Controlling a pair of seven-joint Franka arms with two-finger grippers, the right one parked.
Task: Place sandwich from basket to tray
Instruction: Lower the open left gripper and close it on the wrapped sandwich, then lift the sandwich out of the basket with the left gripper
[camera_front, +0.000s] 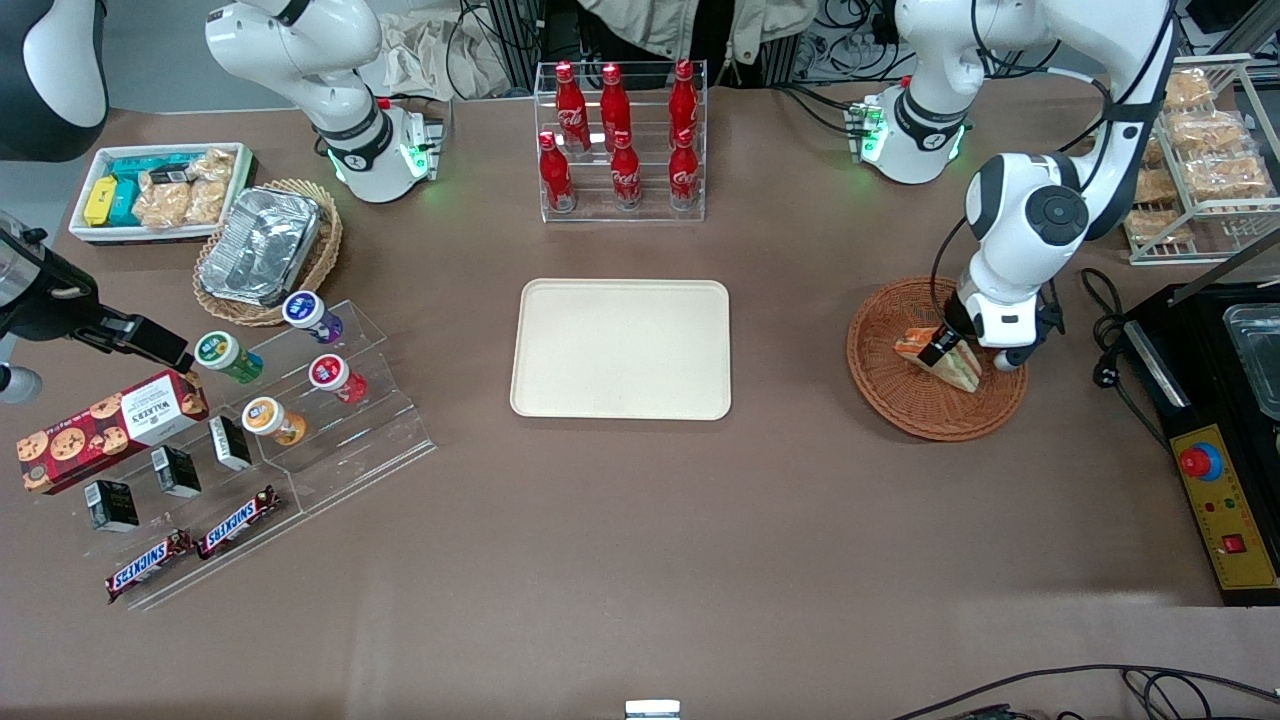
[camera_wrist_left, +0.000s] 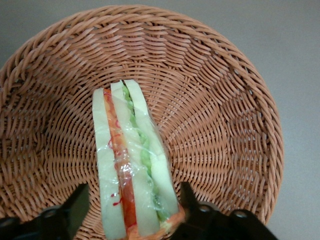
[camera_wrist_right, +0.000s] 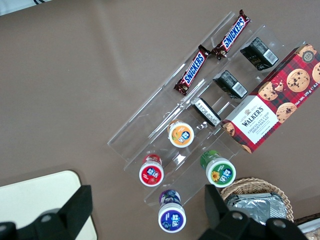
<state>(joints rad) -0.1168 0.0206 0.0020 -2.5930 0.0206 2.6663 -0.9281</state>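
Note:
The sandwich (camera_wrist_left: 130, 165), a wrapped white-bread wedge with orange-red and green layers, lies in the round reddish-brown wicker basket (camera_wrist_left: 225, 100). In the front view the sandwich (camera_front: 962, 370) sits in the basket (camera_front: 900, 400) toward the working arm's end of the table. My left gripper (camera_wrist_left: 135, 210) is down in the basket, open, with one finger (camera_wrist_left: 77, 205) on each side of the sandwich's wide end. One finger touches the wrap and the other stands a little apart. The gripper (camera_front: 945, 350) partly hides the sandwich in the front view. The cream-beige tray (camera_front: 620, 348) lies at the table's middle with nothing on it.
A clear rack of red cola bottles (camera_front: 620, 140) stands farther from the front camera than the tray. A black machine (camera_front: 1215, 420) and a wire rack of pastries (camera_front: 1200, 160) stand at the working arm's end. Snack display steps (camera_front: 250, 420) lie toward the parked arm's end.

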